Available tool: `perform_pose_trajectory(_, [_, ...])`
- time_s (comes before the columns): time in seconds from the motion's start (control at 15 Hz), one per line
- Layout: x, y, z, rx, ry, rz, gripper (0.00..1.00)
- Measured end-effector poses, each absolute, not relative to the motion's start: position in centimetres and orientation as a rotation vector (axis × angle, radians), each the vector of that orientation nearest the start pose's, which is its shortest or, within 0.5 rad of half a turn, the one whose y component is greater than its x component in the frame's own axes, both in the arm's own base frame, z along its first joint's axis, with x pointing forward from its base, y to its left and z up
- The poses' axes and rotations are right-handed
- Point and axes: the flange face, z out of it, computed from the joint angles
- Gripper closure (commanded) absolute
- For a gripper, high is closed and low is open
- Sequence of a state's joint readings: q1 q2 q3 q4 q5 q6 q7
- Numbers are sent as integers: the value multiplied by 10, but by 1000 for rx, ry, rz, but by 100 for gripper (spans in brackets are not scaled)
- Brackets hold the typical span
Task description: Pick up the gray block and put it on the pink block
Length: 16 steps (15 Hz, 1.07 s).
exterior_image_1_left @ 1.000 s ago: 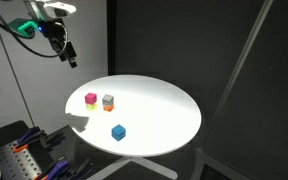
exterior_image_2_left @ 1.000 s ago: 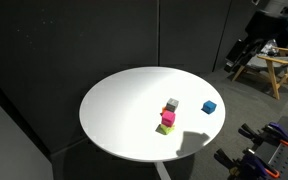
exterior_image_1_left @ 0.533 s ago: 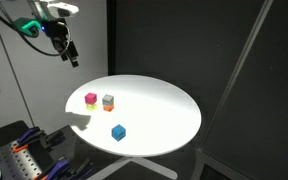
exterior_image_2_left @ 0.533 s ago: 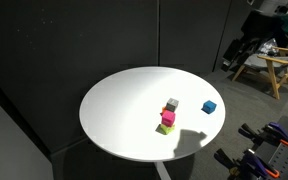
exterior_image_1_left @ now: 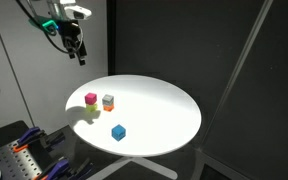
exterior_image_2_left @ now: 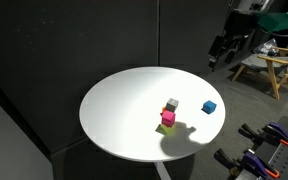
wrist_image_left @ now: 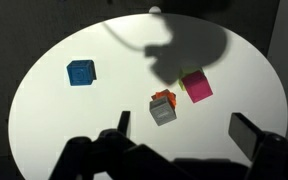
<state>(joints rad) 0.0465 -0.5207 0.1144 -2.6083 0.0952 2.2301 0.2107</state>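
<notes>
1. Handling: the gray block (wrist_image_left: 164, 114) looks light, rigid and smooth-faced; two opposite side faces seem the best hold.
2. Looks: a plain gray cube, perched on the orange cube (wrist_image_left: 163, 98) near the middle of the white table (wrist_image_left: 44, 130).
3. Just beside it stands the pink block (wrist_image_left: 196, 86), itself on a yellow-green block (exterior_image_2_left: 165, 128).
4. High above and off to one side, the gripper (wrist_image_left: 184, 128) hangs with jaws spread wide, holding nothing.

Round white tabletop (exterior_image_1_left: 159, 115), 3 cubes sitting directly on it: blue cube (exterior_image_1_left: 118, 132) alone nr the rim, orange cube (exterior_image_1_left: 108, 106) & yellow-green cube (exterior_image_2_left: 165, 129) side by side, well apart from blue
</notes>
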Motion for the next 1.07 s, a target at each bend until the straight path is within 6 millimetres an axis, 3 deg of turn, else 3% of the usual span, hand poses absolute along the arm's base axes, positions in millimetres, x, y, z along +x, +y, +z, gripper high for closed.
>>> perform_pose_trajectory(0.4, [440, 72, 417, -3077, 142, -115, 0])
perform_pose_trajectory(1.07, [516, 67, 347, -3069, 94, -6, 0])
